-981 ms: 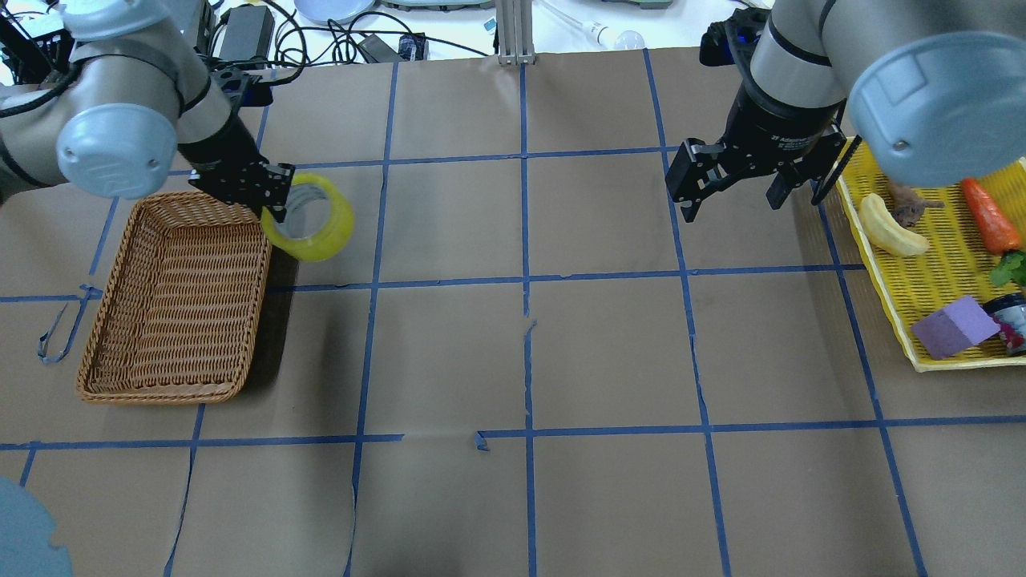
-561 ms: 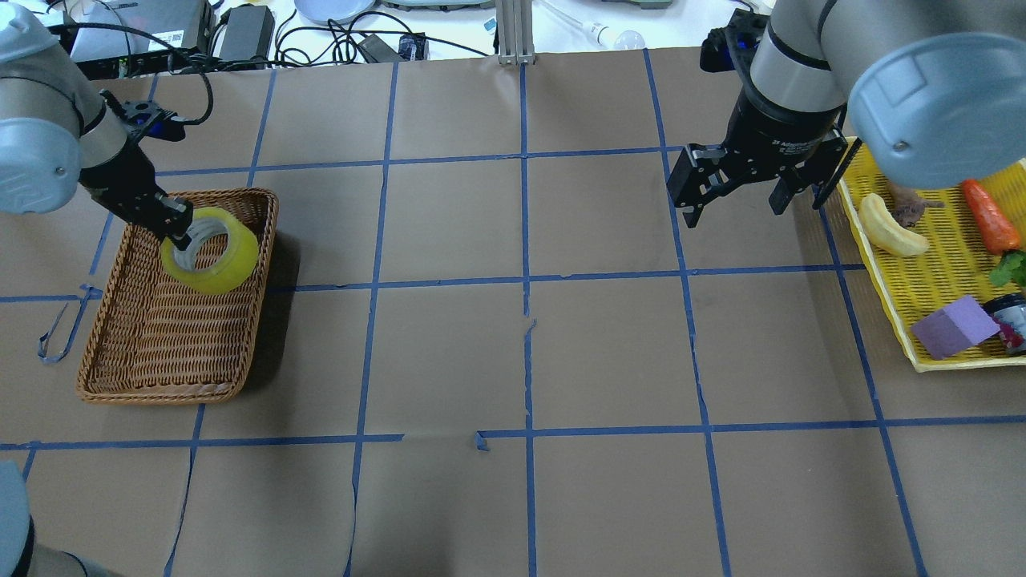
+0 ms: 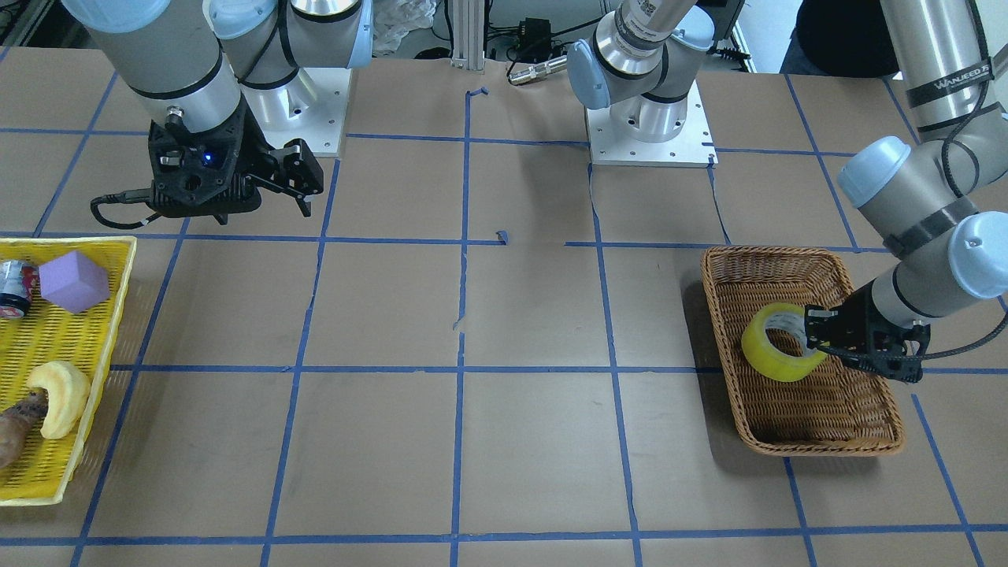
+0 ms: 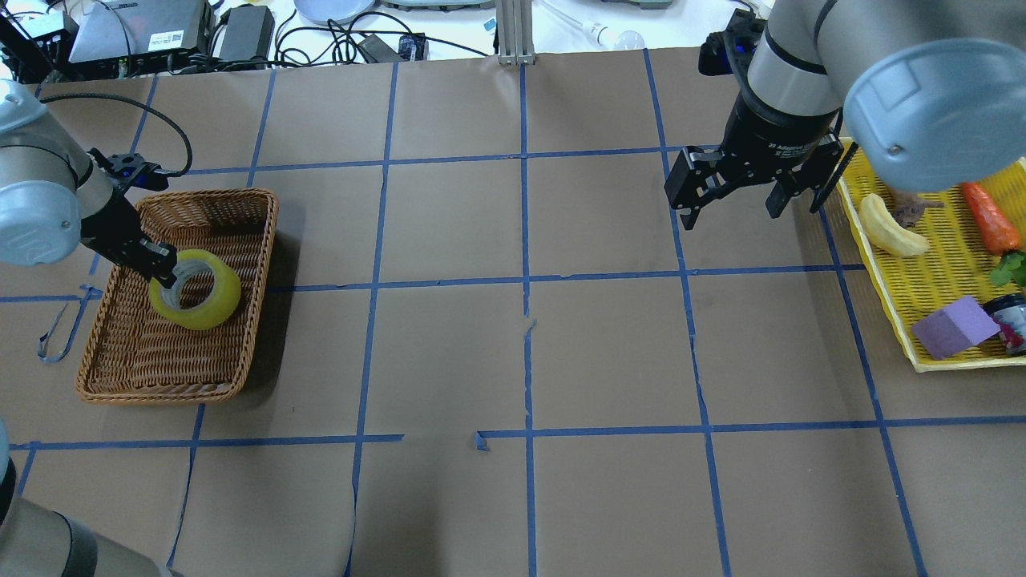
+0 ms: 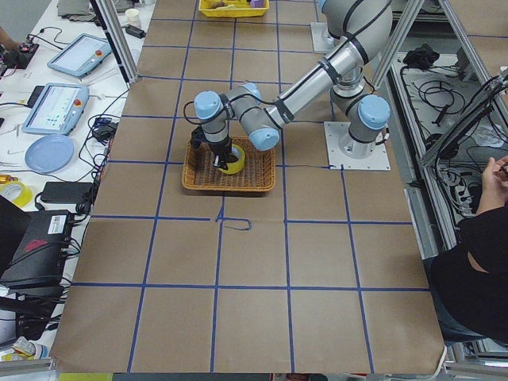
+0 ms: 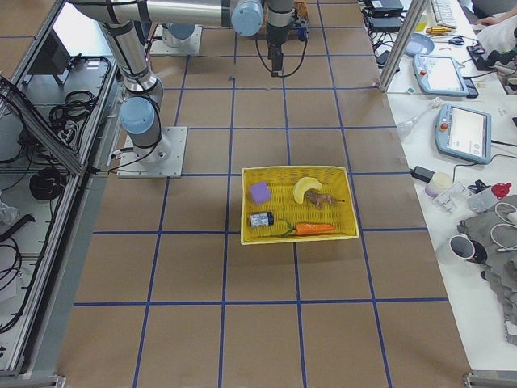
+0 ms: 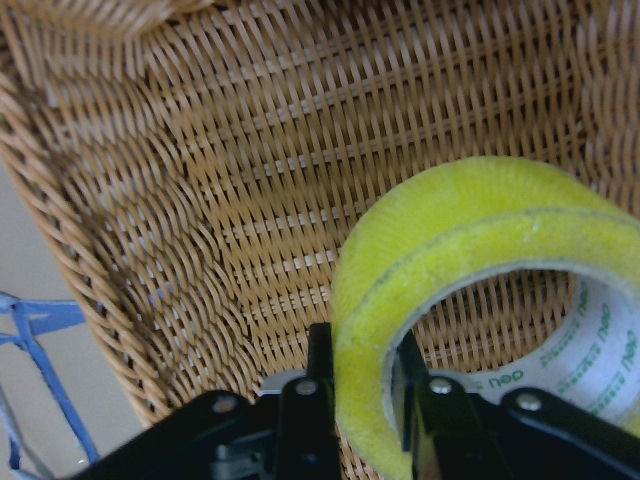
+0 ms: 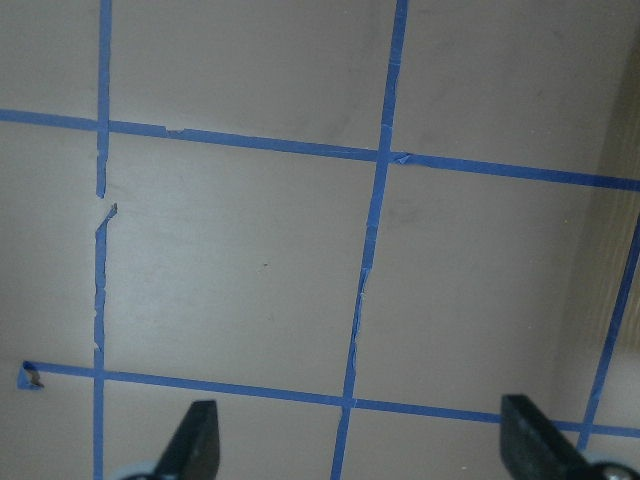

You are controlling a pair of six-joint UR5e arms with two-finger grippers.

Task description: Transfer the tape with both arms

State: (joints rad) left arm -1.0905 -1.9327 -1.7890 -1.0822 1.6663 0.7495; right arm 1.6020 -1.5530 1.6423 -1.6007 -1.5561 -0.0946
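The yellow tape roll (image 4: pixel 195 299) is nearly flat, its hole facing up, inside the wicker basket (image 4: pixel 269 240). My left gripper (image 4: pixel 166 275) is shut on the roll's wall, one finger inside the core and one outside, as the left wrist view shows (image 7: pixel 360 360). The tape (image 7: pixel 480 260) hangs just over the basket's woven floor (image 7: pixel 150 200); I cannot tell if it touches. In the front-facing view the tape (image 3: pixel 780 342) and left gripper (image 3: pixel 815 331) sit over the basket (image 3: pixel 776 253). My right gripper (image 4: pixel 731 210) is open and empty, hovering above bare table (image 8: pixel 362 450).
A yellow mesh tray (image 4: pixel 878 264) at the right edge holds a banana-like piece (image 4: pixel 890 228), a carrot (image 4: pixel 990 215), a purple block (image 4: pixel 954 326) and a small can. Loose blue tape (image 4: pixel 60 328) lies left of the basket. Cables and devices line the far edge.
My left arm carried the tape from beside the basket's far right corner leftward and down into the basket. The right gripper stayed almost still and open.
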